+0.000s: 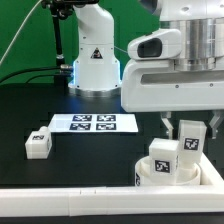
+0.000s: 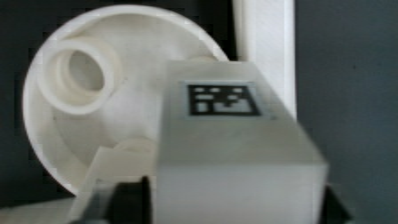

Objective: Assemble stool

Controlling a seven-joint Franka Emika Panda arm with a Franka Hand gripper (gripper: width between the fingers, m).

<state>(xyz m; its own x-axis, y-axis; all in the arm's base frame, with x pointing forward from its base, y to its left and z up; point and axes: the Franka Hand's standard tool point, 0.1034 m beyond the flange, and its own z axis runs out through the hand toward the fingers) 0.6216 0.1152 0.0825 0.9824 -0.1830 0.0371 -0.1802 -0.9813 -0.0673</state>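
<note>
Rightward in the exterior view, the seat lies on the dark table with its rim upward, serving as a shallow dish. Two parts stand within that rim. A leg stands upright toward the exterior view's right, its tag facing the camera. A second leg stands just beside it, lower and toward the exterior view's left; whether the two touch cannot be told.

The gripper hangs directly over the seat, one finger on each side of the leg. The jaws are at a middling spread. Whether the pads press on the leg cannot be told.

Wrist view: the leg fills the foreground, its tag uppermost. Behind it is the seat, with a round socket in its face. The bar runs to the right of the seat.

Outside the seat, a third leg lies alone at the exterior view's left, well apart from the others. The marker board lies flat between it and the robot base. The bar runs along the near table edge, continuing past the seat and turning back at the exterior view's right.
</note>
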